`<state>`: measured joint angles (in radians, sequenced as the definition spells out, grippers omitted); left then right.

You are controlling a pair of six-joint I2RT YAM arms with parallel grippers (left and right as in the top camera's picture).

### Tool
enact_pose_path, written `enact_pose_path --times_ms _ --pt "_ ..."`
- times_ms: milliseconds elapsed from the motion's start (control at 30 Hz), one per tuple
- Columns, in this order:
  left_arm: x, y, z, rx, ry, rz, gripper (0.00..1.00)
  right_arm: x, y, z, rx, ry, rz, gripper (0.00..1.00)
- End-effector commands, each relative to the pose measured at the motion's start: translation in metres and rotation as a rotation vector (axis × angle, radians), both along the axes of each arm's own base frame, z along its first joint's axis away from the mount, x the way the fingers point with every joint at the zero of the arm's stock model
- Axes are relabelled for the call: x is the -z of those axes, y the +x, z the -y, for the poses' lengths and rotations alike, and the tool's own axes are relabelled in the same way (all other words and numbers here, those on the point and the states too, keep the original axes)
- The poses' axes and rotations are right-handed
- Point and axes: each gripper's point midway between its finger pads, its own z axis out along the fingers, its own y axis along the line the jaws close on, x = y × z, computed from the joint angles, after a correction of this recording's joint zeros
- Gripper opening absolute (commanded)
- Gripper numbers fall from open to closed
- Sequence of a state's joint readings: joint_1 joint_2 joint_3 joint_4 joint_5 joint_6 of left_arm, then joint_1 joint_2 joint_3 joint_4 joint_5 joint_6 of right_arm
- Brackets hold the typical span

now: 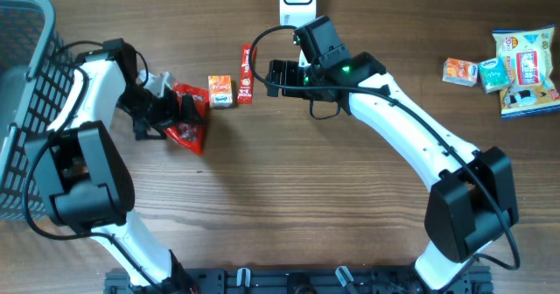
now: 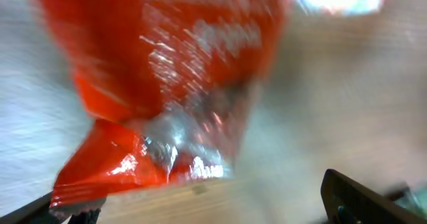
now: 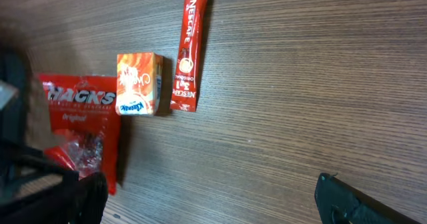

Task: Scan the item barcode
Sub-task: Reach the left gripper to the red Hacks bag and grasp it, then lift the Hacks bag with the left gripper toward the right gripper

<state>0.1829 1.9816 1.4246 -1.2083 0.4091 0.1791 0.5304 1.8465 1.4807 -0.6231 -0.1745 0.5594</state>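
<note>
Hacks candy bag (image 1: 186, 126), red foil, is tipped up off worktop (image 1: 289, 198) against a left finger beside orange carton (image 1: 220, 91), left jaws released over it, right jaws released near Nescafe stick (image 1: 246, 75); hazard: slick film may slip or crumple under closing jaws, hiding barcode.

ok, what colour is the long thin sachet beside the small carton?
Red, with white Nescafe lettering. The long thin sachet shows best in the right wrist view.

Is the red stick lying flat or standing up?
Lying flat: the stick rests lengthwise on the table, beside the orange box.
</note>
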Motion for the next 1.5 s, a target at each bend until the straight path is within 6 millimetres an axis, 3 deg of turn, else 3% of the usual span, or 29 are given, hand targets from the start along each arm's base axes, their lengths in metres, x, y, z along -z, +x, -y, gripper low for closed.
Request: enact_pose_path --times_ms 0,100,200,367,467,567,667,767,833,1033,1167,1300,1467 --pt "-0.016 -0.011 0.037 0.128 -0.206 0.024 1.0 0.007 0.002 0.003 0.003 -0.024 0.001 1.0" --pt "-0.03 -0.024 0.064 0.221 -0.322 0.024 1.0 0.007 0.003 0.003 0.004 -0.023 0.002 1.0" --pt "-0.034 -0.03 0.082 0.295 -0.328 0.03 1.0 0.006 0.003 0.003 0.004 -0.023 0.003 1.0" --pt "-0.043 -0.013 0.095 0.282 -0.279 0.118 1.0 0.007 0.003 0.003 0.005 -0.024 0.004 1.0" --pt "-0.049 0.01 0.075 0.135 -0.188 0.169 1.0 0.007 0.003 0.003 0.006 -0.024 0.003 1.0" --pt "-0.055 0.027 0.038 -0.028 -0.096 0.204 1.0 0.007 0.003 0.003 0.008 -0.023 0.003 1.0" --pt "-0.051 0.036 0.002 -0.158 0.006 0.207 1.0 0.006 0.004 0.003 0.008 -0.021 0.007 1.0" --pt "-0.037 0.037 -0.043 -0.292 0.235 0.171 1.0 0.005 0.005 0.002 0.008 -0.017 0.013 1.0" --pt "-0.033 0.038 -0.061 -0.366 0.346 0.16 1.0 0.005 0.005 0.002 0.007 -0.017 0.013 1.0" --pt "-0.033 0.056 -0.052 -0.366 0.342 0.223 1.0 0.005 0.005 0.002 0.007 -0.017 0.013 1.0" --pt "-0.019 0.067 -0.045 -0.355 0.322 0.241 1.0 0.005 0.005 0.002 0.007 -0.017 0.012 1.0" --pt "0.006 0.063 -0.016 -0.325 0.169 0.177 1.0 0.006 0.004 0.002 0.007 -0.019 0.009 1.0" --pt "0.03 0.048 0.012 -0.252 0.095 0.103 1.0 0.005 0.004 0.002 0.007 -0.019 0.01 1.0"
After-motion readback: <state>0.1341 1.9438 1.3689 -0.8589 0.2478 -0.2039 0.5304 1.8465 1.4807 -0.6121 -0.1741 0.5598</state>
